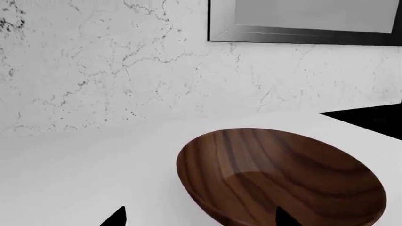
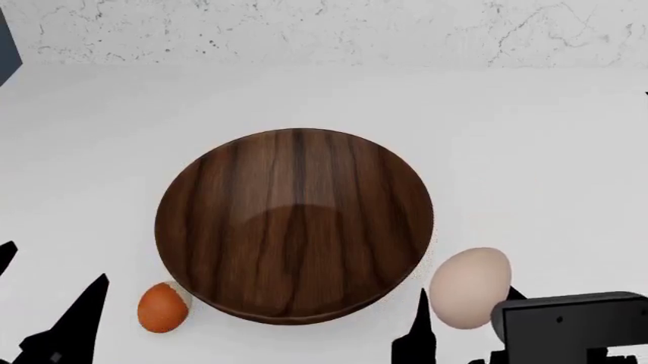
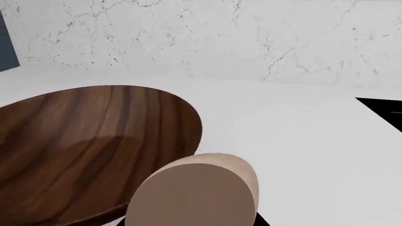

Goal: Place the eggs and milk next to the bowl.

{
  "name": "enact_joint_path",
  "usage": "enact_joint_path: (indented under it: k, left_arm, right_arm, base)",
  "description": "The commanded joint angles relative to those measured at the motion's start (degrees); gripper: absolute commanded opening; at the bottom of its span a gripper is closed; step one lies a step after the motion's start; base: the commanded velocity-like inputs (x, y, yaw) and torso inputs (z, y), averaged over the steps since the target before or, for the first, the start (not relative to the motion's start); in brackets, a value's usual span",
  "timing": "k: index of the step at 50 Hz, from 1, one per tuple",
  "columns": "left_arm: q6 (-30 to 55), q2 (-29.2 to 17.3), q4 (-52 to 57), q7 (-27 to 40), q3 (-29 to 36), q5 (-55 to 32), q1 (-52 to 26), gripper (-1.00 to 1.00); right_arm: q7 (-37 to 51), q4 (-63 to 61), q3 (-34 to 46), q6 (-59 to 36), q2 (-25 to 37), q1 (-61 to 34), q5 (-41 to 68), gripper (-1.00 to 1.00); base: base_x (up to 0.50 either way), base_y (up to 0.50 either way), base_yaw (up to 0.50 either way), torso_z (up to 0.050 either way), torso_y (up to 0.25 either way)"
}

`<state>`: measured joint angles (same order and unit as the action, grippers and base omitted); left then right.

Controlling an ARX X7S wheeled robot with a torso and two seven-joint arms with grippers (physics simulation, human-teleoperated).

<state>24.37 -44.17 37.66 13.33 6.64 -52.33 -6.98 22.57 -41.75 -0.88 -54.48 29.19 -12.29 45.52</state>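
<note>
Two eggs and one bowl [image 2: 294, 224] are at the white counter [image 2: 526, 136] before me, and that is the whole count; no milk shows in any of my three views. One egg is the orange egg [image 2: 161, 306], lying just beside the bowl's near-left rim, close enough that I cannot tell whether it touches. Its mate, the beige egg [image 2: 469, 287], is held up in my right gripper, near the bowl's near-right rim. From my right wrist view that beige egg [image 3: 197, 193] fills the foreground, with the bowl [image 3: 82, 146] directly behind it and the marbled wall [image 3: 238, 37] beyond. My right gripper [image 2: 460, 330] shows dark parts on both sides of the beige egg (one finger [image 2: 417, 334] stands between egg and bowl), and it grips the egg. My left gripper [image 1: 201, 217] has its two tips spread wide apart, holding nothing, hanging over the counter with the bowl [image 1: 283, 179] ahead of it. One dark-framed panel [image 1: 301, 23] shows on the wall there.
</note>
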Motion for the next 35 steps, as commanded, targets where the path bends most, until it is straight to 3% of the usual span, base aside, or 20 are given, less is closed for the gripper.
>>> enact_joint_path:
  k: [1,35]
  left_arm:
    - [-0.05,0.39,-0.37,0.16,0.38,0.39,-0.73,1.00]
    - [-1.66,0.83,-2.35,-1.23,1.19,2.46,0.31,1.00]
  right_arm:
    - [-2.53,-0.19,0.66,-1.69,1.37,1.30,0.41,-1.00]
    - [-6.79,7.89,8.51,1.03,0.17,-2.39,-3.46,-1.00]
  base:
    - [0.00,0.00,0.00,0.000,0.000]
    - [0.00,0.00,0.00,0.000,0.000]
